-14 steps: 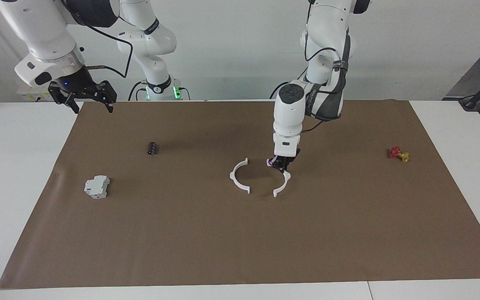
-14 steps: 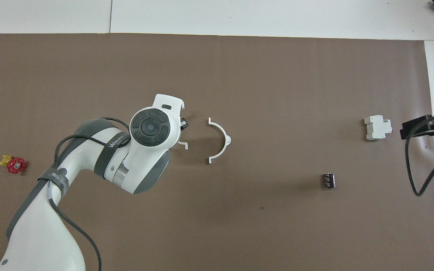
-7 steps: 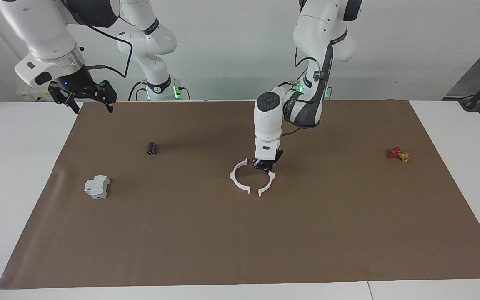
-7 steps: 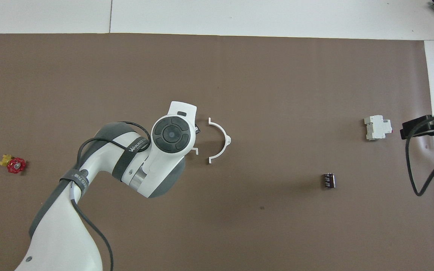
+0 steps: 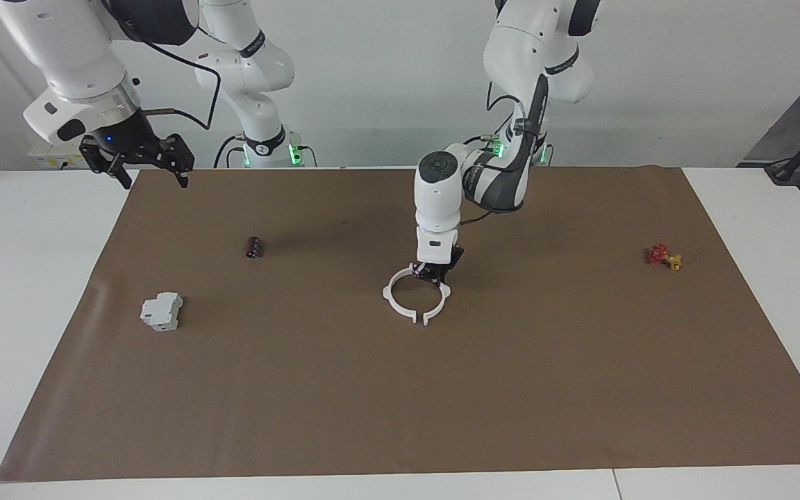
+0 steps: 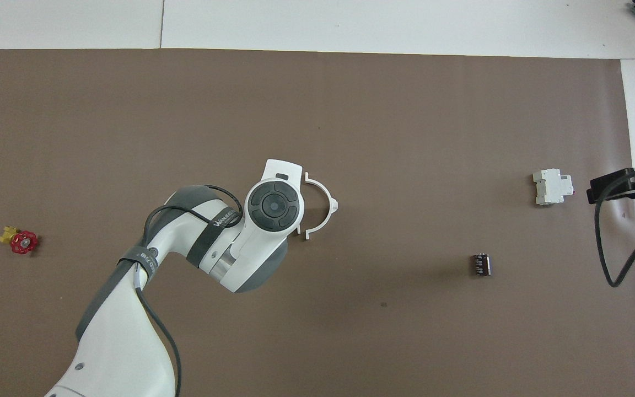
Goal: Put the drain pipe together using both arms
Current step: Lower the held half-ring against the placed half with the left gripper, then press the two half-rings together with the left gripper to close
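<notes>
The drain pipe lies in two white half-rings on the brown mat (image 5: 400, 403). One half-ring (image 5: 389, 297) (image 6: 328, 199) rests free. My left gripper (image 5: 436, 276) is shut on the other half-ring (image 5: 439, 310), low at the mat, with its open side facing the free half. The two halves nearly form a ring, and their ends farther from the robots stand a narrow gap apart. In the overhead view the left wrist hides the gripper and most of the held half. My right gripper (image 5: 155, 173) waits open in the air over the mat's corner at the right arm's end.
A grey-white boxy block (image 5: 162, 310) (image 6: 553, 187) and a small black cylinder (image 5: 253, 247) (image 6: 481, 264) lie toward the right arm's end. A red-and-yellow valve (image 5: 663, 256) (image 6: 20, 241) lies toward the left arm's end.
My left gripper has carried its half-ring across the mat toward the free half, closing a wide gap to a narrow one. The right arm has not moved.
</notes>
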Controlling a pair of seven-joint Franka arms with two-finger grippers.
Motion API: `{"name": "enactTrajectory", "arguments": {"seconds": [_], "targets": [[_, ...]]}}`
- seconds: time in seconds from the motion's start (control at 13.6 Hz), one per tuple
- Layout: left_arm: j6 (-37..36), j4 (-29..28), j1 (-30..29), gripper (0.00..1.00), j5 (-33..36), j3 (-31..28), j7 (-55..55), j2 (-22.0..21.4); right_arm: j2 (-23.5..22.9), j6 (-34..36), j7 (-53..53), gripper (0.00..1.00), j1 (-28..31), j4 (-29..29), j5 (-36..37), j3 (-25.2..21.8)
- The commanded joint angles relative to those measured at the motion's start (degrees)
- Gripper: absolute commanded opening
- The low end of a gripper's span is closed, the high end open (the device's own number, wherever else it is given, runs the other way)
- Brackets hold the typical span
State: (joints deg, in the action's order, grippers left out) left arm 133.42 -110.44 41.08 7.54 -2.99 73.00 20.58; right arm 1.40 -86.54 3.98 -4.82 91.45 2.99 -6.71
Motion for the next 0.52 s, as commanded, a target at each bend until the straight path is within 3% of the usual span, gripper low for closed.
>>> {"name": "enactTrajectory", "arguments": {"seconds": [0.0,0.44], "targets": [[1.2,0.0,1.3,0.00,1.3,-1.0,1.9,0.4,1.4,-1.4,-0.6,1.00,0.7,1.7,-0.2,0.4],[2.2,-1.0,1.4,0.00,1.3,-1.0,1.9,0.4,1.4,-1.4,-0.6,1.00,0.7,1.7,-0.2,0.4]]}}
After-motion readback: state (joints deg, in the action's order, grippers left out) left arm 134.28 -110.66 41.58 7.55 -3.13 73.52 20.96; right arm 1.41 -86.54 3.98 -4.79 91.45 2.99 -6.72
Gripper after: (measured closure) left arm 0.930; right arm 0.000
